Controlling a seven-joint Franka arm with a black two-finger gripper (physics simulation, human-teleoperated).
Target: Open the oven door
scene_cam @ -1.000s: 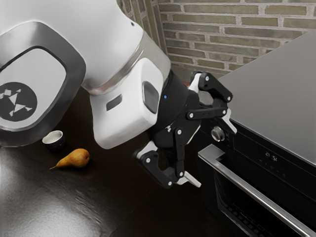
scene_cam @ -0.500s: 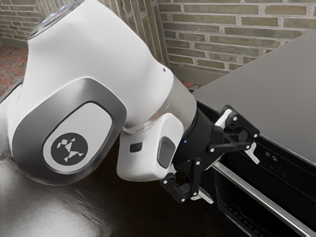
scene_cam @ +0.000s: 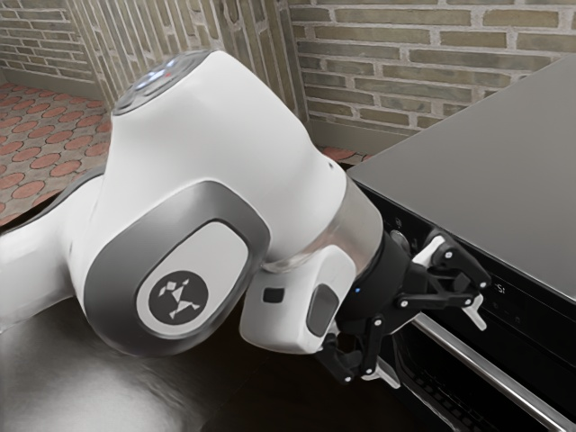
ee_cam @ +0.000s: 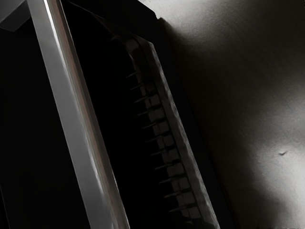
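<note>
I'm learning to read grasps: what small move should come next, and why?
Probably ease the hand slightly closer to the oven handle before closing: the fingers stand open, one seen on each side of the bar, with neither gripping it.

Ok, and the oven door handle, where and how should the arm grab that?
I'd take the oven door handle on the bare stretch near the gripper, coming straight in from the front of the oven. It's a long, straight, narrow bar running across the door, so one finger above and one below should suit it; the open fingers already seem spread that way.
</note>
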